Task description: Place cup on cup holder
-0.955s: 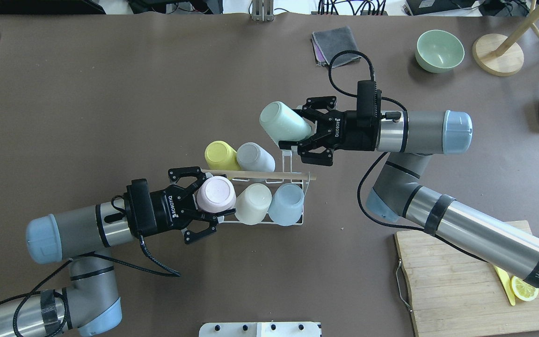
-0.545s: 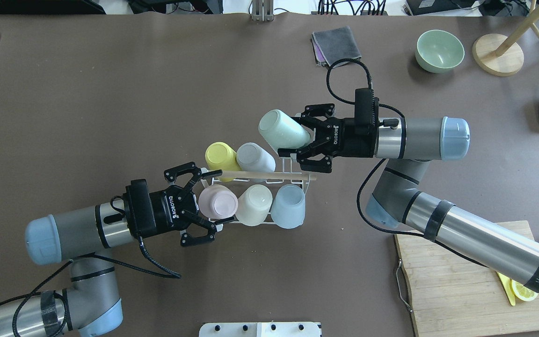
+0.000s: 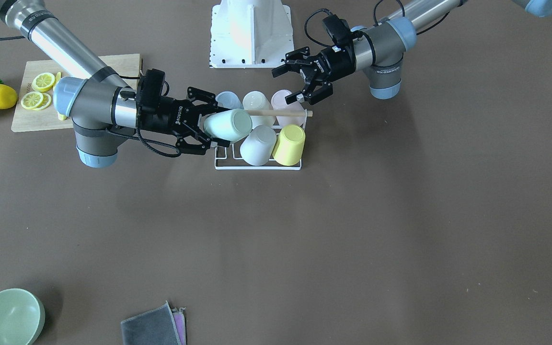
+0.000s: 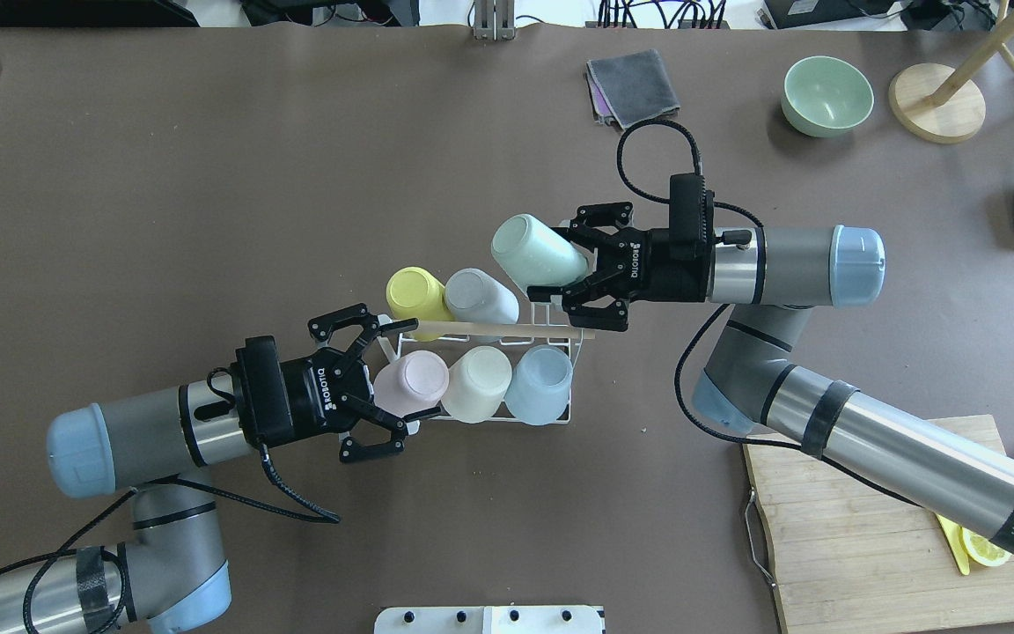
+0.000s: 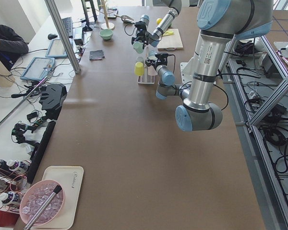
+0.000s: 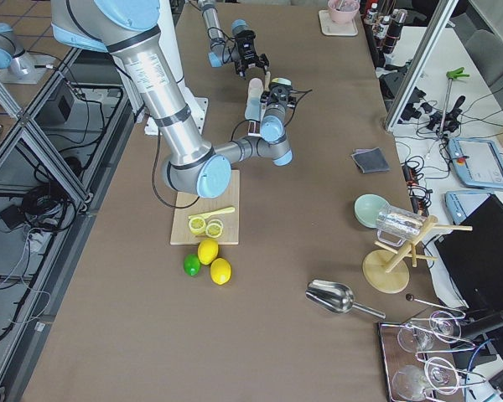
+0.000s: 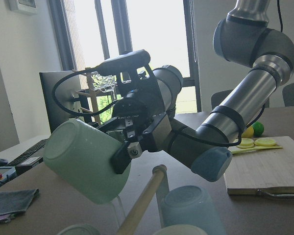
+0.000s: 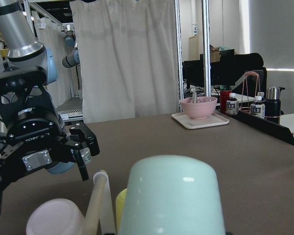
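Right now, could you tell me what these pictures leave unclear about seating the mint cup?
Overhead: mint cup hides its own mouth and the prong beneath.
Right wrist: the cup fills the foreground, blocking the jaws and the free prong of the cup holder.
Side views: holder too small.

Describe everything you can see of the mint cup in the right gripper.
The mint cup is a pale green tumbler with no handle, smooth and matte like plastic, tapering slightly toward its closed base. It is tilted, with its base up and pointing away from the right gripper, whose fingers clamp its sides near the mouth. It hangs over the free end spot of the holder, in the row far from the robot, beside the grey cup. Whether a prong has entered its mouth cannot be told.
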